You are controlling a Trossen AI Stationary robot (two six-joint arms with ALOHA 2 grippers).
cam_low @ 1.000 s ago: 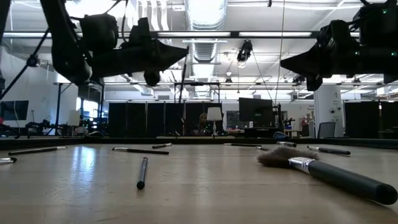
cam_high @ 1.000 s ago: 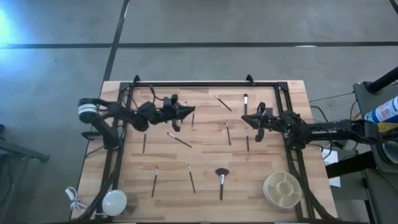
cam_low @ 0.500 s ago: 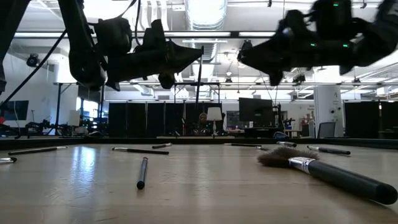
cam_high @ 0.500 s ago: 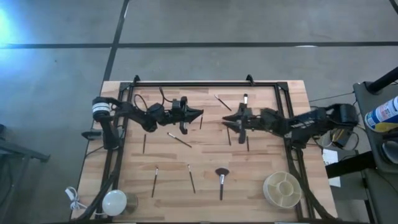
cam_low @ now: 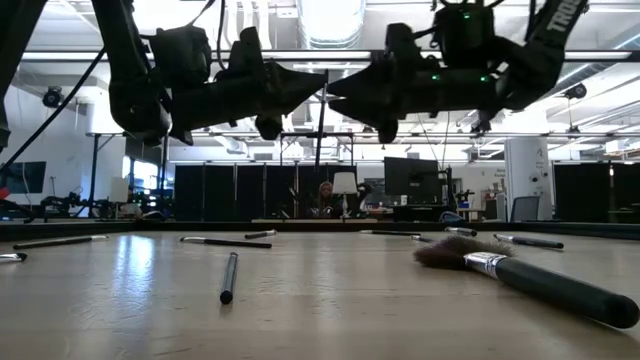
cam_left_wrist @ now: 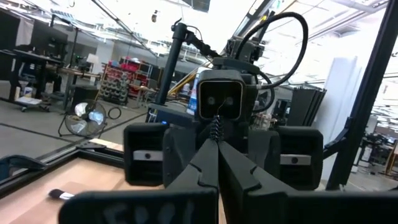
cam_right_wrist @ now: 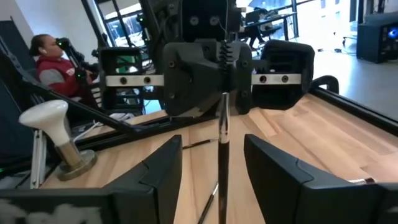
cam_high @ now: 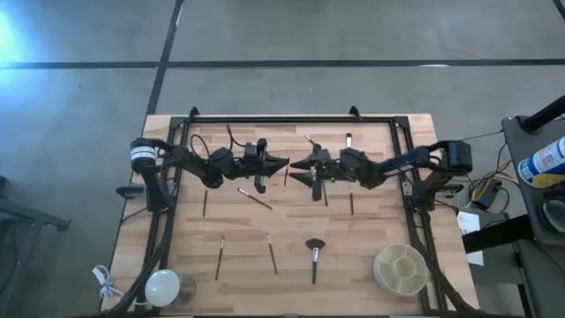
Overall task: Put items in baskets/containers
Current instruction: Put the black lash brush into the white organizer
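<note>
Above the table's (cam_high: 371,141) far middle, the left gripper (cam_high: 284,164) and right gripper (cam_high: 294,166) meet tip to tip in the air. The left gripper's jaws are clamped on a thin brush (cam_right_wrist: 222,134), which hangs down between the right gripper's partly open fingers (cam_right_wrist: 273,171). Other brushes (cam_high: 313,254) lie scattered over the table, the fluffy one near the front edge. The round divided tub (cam_high: 401,268) sits at the front right corner.
</note>
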